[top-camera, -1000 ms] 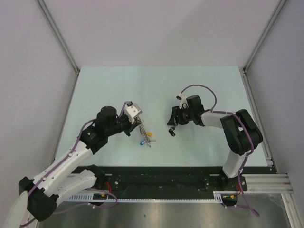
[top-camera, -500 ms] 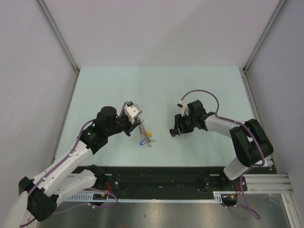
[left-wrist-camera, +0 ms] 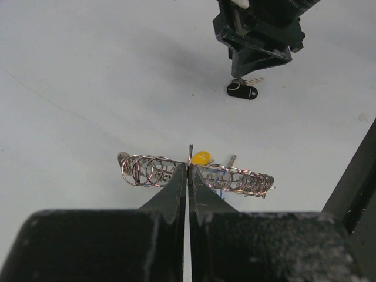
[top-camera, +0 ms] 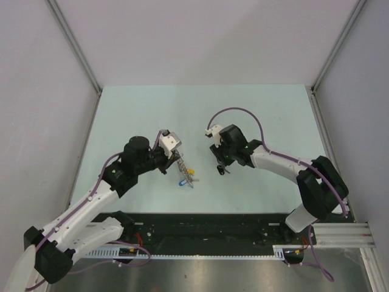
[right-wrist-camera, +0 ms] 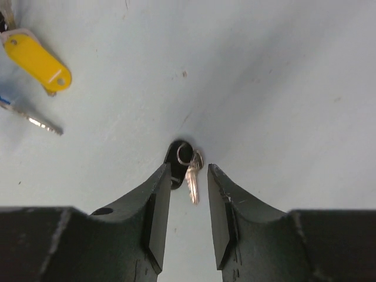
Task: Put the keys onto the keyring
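- Left gripper (left-wrist-camera: 188,167): the jaws are fully closed, and the keyring (left-wrist-camera: 147,170) is pinched between the fingertips near its middle.
- In the left wrist view the keyring is seen edge-on as a row of small silver wire loops. It is spread to both sides of the closed jaws and held roughly level.
- The yellow key (right-wrist-camera: 36,59) and the blue key (top-camera: 182,181) are seen near the keyring. Whether they are threaded onto it or lie on the table cannot be determined.
- Right gripper (right-wrist-camera: 188,169): the jaws are set partly open and pointed down at the table (top-camera: 255,109). Nothing is clamped.
- The black key (right-wrist-camera: 191,182) is found on the table between the right fingers, with its silver blade and a small wire loop visible in the gap. Clearance is seen on each side of the blade.
- The black key is located apart from the keyring, to its right in the overhead view.
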`<action>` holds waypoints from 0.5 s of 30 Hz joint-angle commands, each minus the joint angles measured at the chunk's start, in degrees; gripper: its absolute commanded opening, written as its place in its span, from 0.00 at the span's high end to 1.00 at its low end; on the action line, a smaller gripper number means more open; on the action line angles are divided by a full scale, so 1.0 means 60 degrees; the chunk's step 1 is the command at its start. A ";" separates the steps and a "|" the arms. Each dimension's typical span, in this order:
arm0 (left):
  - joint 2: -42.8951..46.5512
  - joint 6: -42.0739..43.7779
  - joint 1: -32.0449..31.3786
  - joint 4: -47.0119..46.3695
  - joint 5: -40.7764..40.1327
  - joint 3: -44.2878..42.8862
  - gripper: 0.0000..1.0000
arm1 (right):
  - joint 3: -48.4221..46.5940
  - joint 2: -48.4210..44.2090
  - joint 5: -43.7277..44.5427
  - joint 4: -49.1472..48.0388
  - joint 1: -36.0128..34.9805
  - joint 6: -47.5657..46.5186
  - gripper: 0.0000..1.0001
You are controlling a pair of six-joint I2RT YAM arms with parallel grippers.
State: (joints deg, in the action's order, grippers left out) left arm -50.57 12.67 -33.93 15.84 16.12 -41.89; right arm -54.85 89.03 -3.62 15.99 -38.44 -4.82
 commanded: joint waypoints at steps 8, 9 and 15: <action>0.0459 0.0394 0.0089 -0.0017 -0.0694 -0.0079 1.00 | -0.1946 0.1888 0.1892 0.1947 -0.1006 -0.2390 0.73; 0.0473 0.0394 0.0089 -0.0017 -0.0709 -0.0065 1.00 | -0.2049 0.1976 0.1848 0.2037 -0.1021 -0.2448 0.74; 0.0444 0.0379 0.0104 -0.0032 -0.0694 -0.0079 1.00 | -0.2313 0.2460 0.1716 0.2345 -0.1123 -0.2653 0.76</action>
State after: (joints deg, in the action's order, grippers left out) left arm -49.01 13.91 -33.87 17.74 12.47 -41.89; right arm -65.69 102.48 5.87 27.03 -44.69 -18.33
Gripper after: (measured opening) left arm 0.006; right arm 0.249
